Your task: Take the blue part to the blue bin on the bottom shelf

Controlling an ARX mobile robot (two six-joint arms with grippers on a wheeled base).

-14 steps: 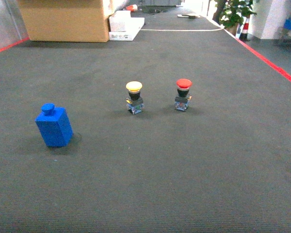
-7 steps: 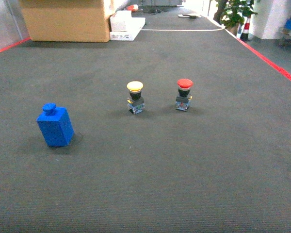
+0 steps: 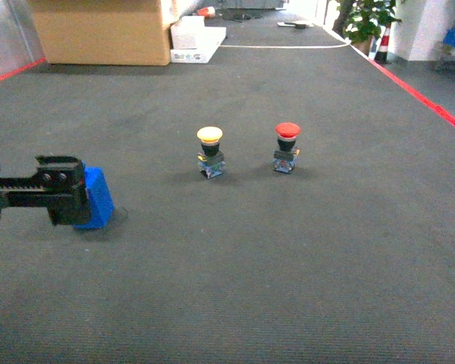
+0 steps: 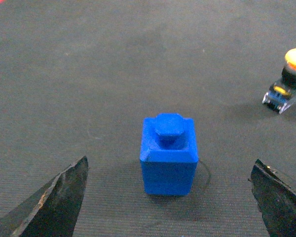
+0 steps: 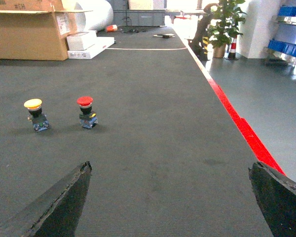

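Left gripper [image 4: 170,197]: spread wide, jaws still short of the blue part, not touching it.
Blue part [image 4: 168,153]: upright on dark carpet [image 3: 288,258].
Right gripper [image 5: 170,197]: spread wide, holding nothing.
Yellow button [image 3: 210,152], red button [image 3: 287,147]: farther back.
Cardboard box [image 5: 27,27]: print unreadable.

blue part [image 4: 168,153] upright, ahead of spread gripper [image 4: 168,197] fingers

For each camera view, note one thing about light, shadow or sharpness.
Head view: the far doorway is blown out white, and the left gripper hides most of the blue part. Left wrist view: the part is sharp, its shadow faint on the carpet; both finger tips are dark. Right wrist view: bright backlight washes out the far end.
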